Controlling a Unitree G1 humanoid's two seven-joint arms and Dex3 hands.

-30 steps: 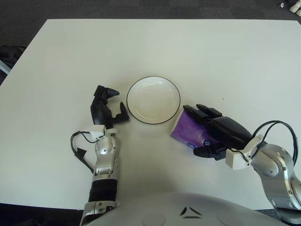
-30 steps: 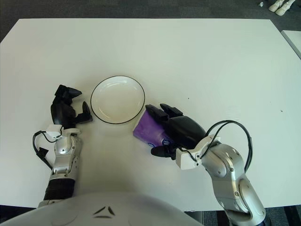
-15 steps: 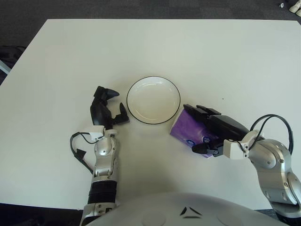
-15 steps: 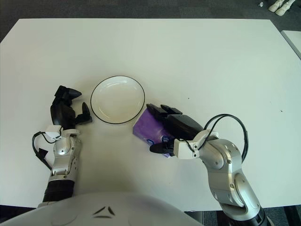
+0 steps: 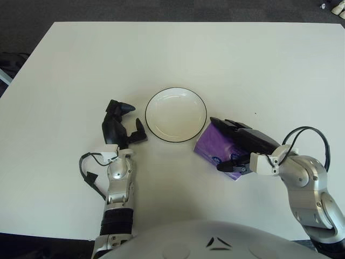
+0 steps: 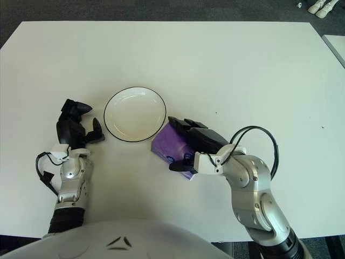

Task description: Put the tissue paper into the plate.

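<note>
Tissue paper point(image 5: 214, 149) in a purple pack lies on the white bench point(image 5: 259, 70), just beside the lower right rim of the plate point(image 5: 176, 115) and seemingly touching it, with the right hand point(image 5: 240, 147) laid over its right half. That hand's dark fingers point(image 5: 229, 125) stretch along the top of the pack toward the plate while the thumb presses in from the near side, so the hand is closed around the pack, though how firm the hold is I cannot tell. The pack looks light and soft, a thin film wrap over compressible sheets; it will likely dent under the fingers and could slide in a loose hold, so the best grip is probably across its short width, top face against near edge, squeezing just enough to lift. It is not fragile, and a short carry up and left over the rim should be enough to land it inside the empty plate. The left hand point(image 5: 119, 125) shows left of the plate, fingers loosely curled around nothing. Compared with a second ago, the right wrist has swung inward and the forearm has come closer to the pack, and the pack itself has turned a little, while the plate and the left hand have barely shifted.
</note>
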